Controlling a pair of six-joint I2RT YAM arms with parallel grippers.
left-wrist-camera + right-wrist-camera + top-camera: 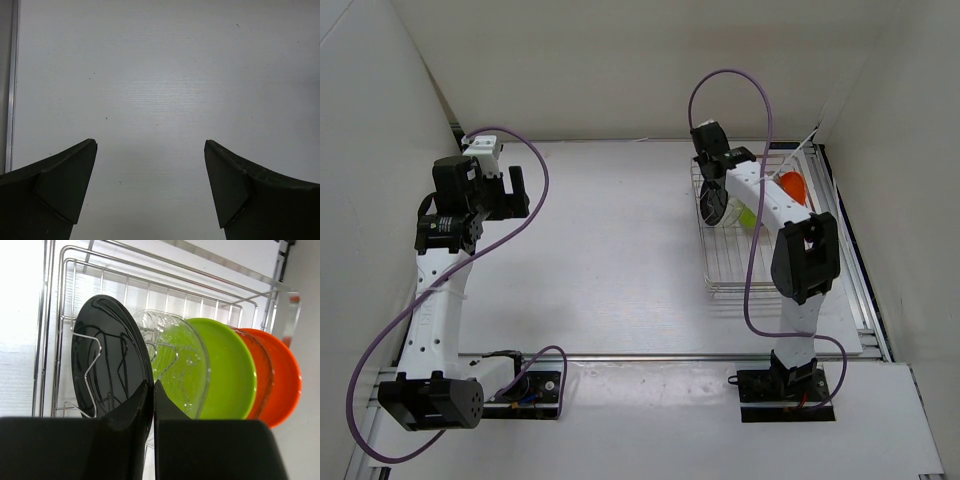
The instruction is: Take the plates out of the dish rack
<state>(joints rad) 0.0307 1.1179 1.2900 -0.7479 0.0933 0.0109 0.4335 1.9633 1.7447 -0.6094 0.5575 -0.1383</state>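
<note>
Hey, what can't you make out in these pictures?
- Top view: the right arm covers part of the silver wire dish rack; the clear round plates are too small to find.
- Right wrist view: the right gripper, shut on the glossy black round plate, hides where the plates meet the rack.

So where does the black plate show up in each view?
Top external: black plate right of centre, at the left side of the rack.
Left wrist: not in it; only bare table.
Right wrist: left of centre, first in the row, rim pinched by the right hand.
Shared landmark: green plate, two along from the black one.
</note>
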